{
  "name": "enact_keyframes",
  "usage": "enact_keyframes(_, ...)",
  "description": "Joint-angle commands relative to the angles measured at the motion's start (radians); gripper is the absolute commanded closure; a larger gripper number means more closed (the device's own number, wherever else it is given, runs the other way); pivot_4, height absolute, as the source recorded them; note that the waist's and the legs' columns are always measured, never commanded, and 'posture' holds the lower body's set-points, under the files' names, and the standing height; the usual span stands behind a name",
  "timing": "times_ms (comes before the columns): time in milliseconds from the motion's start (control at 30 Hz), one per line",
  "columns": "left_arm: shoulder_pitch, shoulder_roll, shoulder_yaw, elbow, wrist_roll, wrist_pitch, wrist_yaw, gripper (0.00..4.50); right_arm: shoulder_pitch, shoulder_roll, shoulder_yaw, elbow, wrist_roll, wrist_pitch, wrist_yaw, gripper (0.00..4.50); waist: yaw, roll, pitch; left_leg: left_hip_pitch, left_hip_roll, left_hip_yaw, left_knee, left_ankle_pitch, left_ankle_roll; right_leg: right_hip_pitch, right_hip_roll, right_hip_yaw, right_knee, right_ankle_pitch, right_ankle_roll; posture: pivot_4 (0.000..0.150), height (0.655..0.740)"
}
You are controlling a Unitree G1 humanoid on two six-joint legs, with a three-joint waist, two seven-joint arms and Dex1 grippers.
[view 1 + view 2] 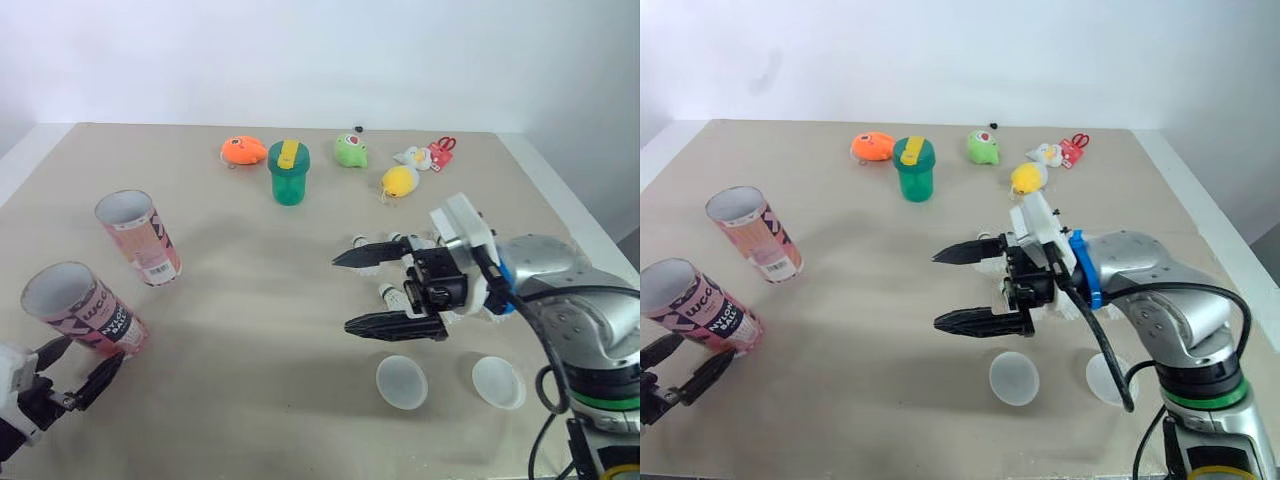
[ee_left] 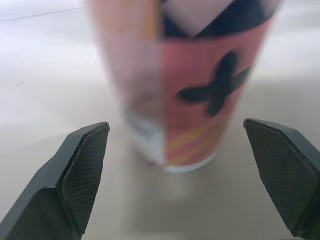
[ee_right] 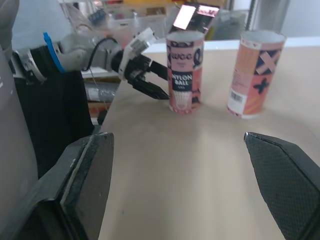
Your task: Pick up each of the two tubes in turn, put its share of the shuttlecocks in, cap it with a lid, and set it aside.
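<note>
Left end effector (image 1: 87, 354), lower left of frame, is held wide open just below the near tube (image 1: 85, 312), untouched; right end effector (image 1: 341, 293) is spread wide mid-frame, empty.

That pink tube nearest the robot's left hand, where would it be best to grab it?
Probably around the mid wall of the near tube, coming in level from the robot's side, where the open left hand faces it. It stands upright, open mouth on top, which should stay free for filling.

I count two tubes (image 1: 140, 238) (image 1: 85, 310), two lids (image 1: 401, 382) (image 1: 498, 382), one green cup (image 1: 288, 173), toys (image 1: 243, 151) along the table's far edge (four, maybe five), and shuttlecocks (image 1: 388, 294) too hidden to count.
</note>
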Motion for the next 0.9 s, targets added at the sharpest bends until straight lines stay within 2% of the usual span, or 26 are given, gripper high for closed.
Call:
enact_keyframes(33,0.006,-0.027,-0.015,0.022,-0.002,-0.059,0.031,0.0,-0.026,0.035,0.011,0.022,-0.02,-0.035,-0.002,0.04,0.0,0.0,0.0,0.0,0.0,0.0,0.0,0.0,0.0,0.0,0.0,0.0,0.0,0.0,0.0,0.15,0.74)
enact_keyframes(367,-0.147,-0.076,-0.157,0.183,0.055,-0.209,0.124,0.0,-0.069,0.093,0.067,0.101,-0.094,-0.097,0.033,0.04,0.001,0.0,0.0,-0.001,0.0,0.0,0.005,0.0,0.0,0.001,0.0,0.0,0.0,0.003,0.0,0.15,0.74)
enact_keyframes(667,-0.303,-0.023,-0.215,0.347,0.098,-0.288,0.157,0.0,-0.067,0.121,0.072,0.122,-0.128,-0.115,0.024,0.04,0.004,0.002,0.0,0.0,0.0,0.0,0.005,0.0,0.0,0.001,0.001,0.0,0.001,0.004,-0.001,0.15,0.74)
enact_keyframes(900,-0.362,-0.011,-0.249,0.418,0.096,-0.328,0.158,0.0,-0.058,0.12,0.067,0.112,-0.134,-0.106,0.014,0.04,0.003,0.002,0.0,-0.001,0.002,-0.001,0.006,0.0,0.0,0.001,0.002,-0.001,0.001,0.005,-0.001,0.15,0.74)
